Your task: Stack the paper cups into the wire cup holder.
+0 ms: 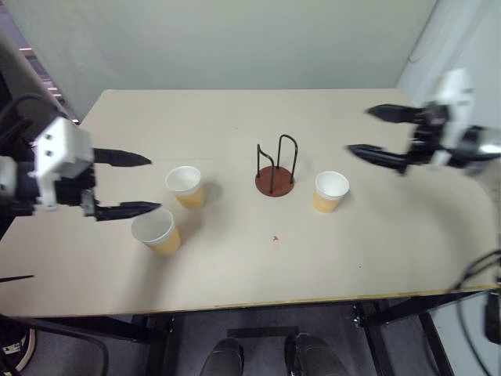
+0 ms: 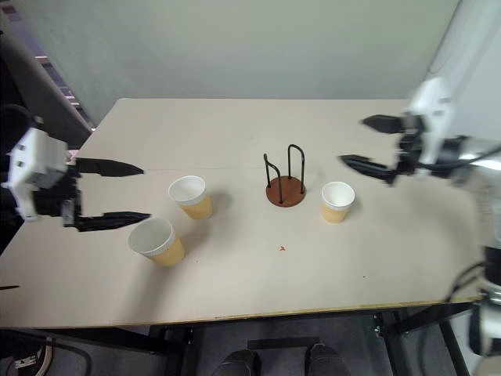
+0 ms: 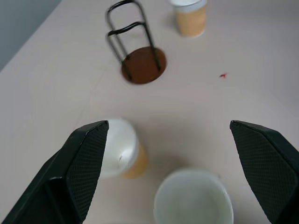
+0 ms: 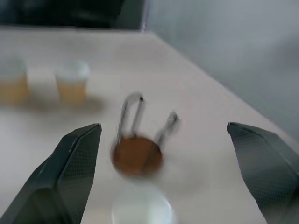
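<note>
Three tan paper cups stand upright on the beige table [image 1: 235,266]: one at the left front [image 1: 156,230], one just behind it [image 1: 185,186], one to the right of the holder [image 1: 330,191]. The wire cup holder [image 1: 275,168], a reddish-brown disc with black wire loops, stands mid-table and holds nothing. My left gripper [image 1: 131,183] hovers open at the left, just left of the two left cups, which also appear between its fingers in the left wrist view [image 3: 193,198]. My right gripper [image 1: 376,131] hangs open above the table's right side, right of the third cup.
A small red speck [image 1: 275,238] lies on the table in front of the holder. The table's front edge runs close below the cups; a grey wall stands behind the far edge.
</note>
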### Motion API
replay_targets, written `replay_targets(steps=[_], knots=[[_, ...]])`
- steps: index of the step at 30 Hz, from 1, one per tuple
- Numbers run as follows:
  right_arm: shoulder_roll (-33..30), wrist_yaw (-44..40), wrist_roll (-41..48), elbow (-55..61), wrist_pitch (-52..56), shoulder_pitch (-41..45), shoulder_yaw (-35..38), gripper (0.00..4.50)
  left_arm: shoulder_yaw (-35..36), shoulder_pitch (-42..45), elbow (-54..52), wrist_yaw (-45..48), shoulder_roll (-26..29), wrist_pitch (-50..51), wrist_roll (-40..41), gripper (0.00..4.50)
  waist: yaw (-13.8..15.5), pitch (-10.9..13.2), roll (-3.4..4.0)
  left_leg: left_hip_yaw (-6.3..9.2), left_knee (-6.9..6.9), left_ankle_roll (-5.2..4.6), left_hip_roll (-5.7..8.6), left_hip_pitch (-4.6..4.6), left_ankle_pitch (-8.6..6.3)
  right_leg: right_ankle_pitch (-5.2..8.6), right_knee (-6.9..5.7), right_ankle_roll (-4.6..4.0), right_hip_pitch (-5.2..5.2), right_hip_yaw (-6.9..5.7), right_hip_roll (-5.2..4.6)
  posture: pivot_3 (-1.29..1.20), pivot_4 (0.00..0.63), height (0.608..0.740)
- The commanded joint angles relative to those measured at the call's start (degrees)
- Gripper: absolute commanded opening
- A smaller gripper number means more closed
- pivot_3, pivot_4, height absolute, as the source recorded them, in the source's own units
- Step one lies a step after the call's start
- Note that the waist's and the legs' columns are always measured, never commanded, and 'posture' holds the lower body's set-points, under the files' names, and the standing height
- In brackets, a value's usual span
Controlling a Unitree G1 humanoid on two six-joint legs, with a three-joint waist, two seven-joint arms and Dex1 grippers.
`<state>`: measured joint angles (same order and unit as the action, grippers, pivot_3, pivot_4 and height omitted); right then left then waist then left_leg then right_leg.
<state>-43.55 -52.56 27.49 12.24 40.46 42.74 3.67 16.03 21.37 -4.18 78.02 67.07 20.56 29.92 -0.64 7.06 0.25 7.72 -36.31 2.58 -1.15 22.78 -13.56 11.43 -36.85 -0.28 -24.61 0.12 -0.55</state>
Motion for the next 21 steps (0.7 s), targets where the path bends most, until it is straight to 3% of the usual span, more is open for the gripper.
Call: replay_targets(steps=[1,8,13,18,21], knots=[[5.91,10.57,-2.32,3.89,6.61,2.46,-3.92,4.5,-0.42,-0.53,-1.47,-1.9,0.03,-0.16,-1.68,4.46,0.15,0.0,-0.01,0.06,-0.08,0.01,-0.06,0.16,0.01,-0.07,-0.01,0.02,-0.13,0.0,0.06,0.0,0.15,0.74],[17.91,17.6,-9.34,-6.86,6.35,7.43,-13.83,4.5,-4.09,2.31,-0.55,-4.57,-2.24,-1.19,-4.4,4.46,1.09,-0.01,-0.03,0.02,-0.22,0.08,-0.16,0.6,-0.11,-0.14,-0.05,0.0,-0.6,0.0,0.12,0.0,0.15,0.74],[21.05,17.11,-14.84,-15.11,-2.29,8.18,-18.0,4.5,-4.4,2.51,-2.97,-5.8,-3.55,0.11,-3.66,4.46,1.49,-0.03,-0.05,0.02,-0.43,0.14,-0.14,1.01,-0.15,-0.18,-0.07,-0.06,-0.99,-0.01,0.11,0.0,0.15,0.74],[24.33,19.1,-18.37,-23.63,-7.37,9.89,-17.26,4.5,-2.85,0.08,-5.74,-7.18,-3.81,1.52,-2.99,4.46,1.37,-0.04,-0.07,-0.04,-0.59,0.38,-0.22,1.24,-0.16,-0.22,-0.16,-0.09,-1.24,-0.02,0.15,0.0,0.15,0.74],[26.87,20.03,-19.03,-27.23,-8.94,10.88,-16.47,3.86,-2.46,-0.75,-6.52,-7.83,-3.89,1.96,-2.97,4.5,1.32,-0.04,-0.07,-0.04,-0.59,0.33,-0.29,1.23,-0.21,-0.24,-0.19,-0.13,-1.25,-0.02,0.21,0.0,0.15,0.74]])
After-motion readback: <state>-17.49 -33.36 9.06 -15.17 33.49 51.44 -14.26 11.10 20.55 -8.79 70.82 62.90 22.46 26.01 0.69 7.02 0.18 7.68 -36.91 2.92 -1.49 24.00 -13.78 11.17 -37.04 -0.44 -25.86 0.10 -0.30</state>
